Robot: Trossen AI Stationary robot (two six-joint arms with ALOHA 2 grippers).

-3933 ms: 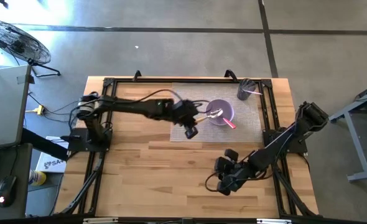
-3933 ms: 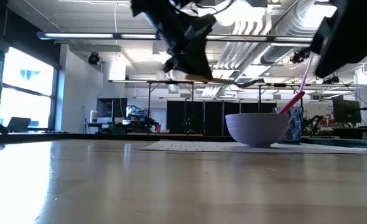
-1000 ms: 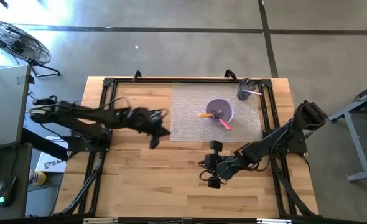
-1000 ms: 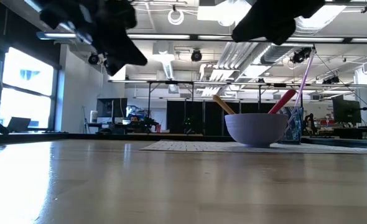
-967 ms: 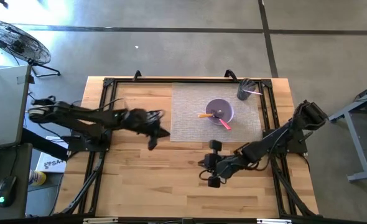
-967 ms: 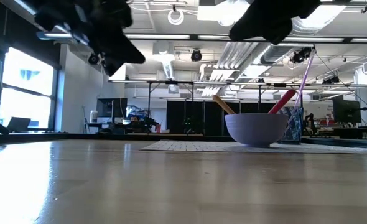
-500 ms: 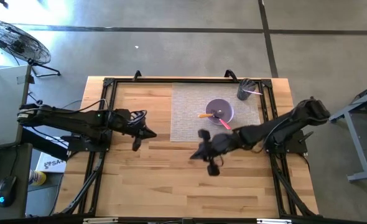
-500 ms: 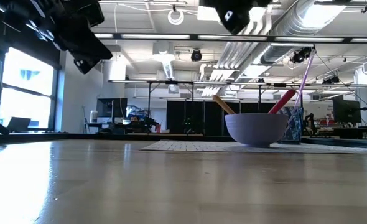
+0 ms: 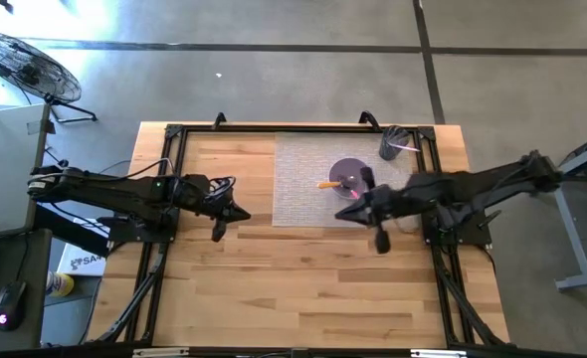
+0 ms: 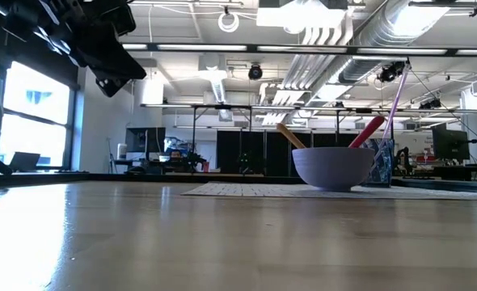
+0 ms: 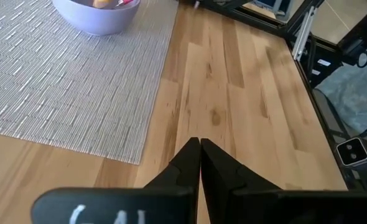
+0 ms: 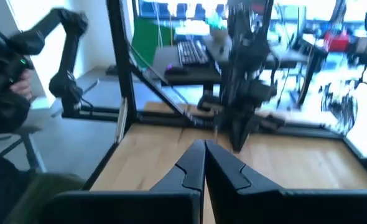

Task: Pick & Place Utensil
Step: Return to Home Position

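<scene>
- Finding purple bowl (image 10: 333,168) standing on grey mat (image 9: 298,164), with yellow spoon (image 10: 289,135) and pink fork (image 10: 366,132) leaning inside
- Noting left gripper (image 11: 199,142) fingers pressed together, empty, hanging over bare table (image 9: 274,288) beside mat
- Recording right gripper (image 12: 204,143) likewise closed, empty, raised near bowl

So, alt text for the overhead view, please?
A purple bowl holding a yellow spoon and pink fork sits on a grey mat on a table. The left gripper hovers beside the mat, the right gripper by the bowl.
</scene>
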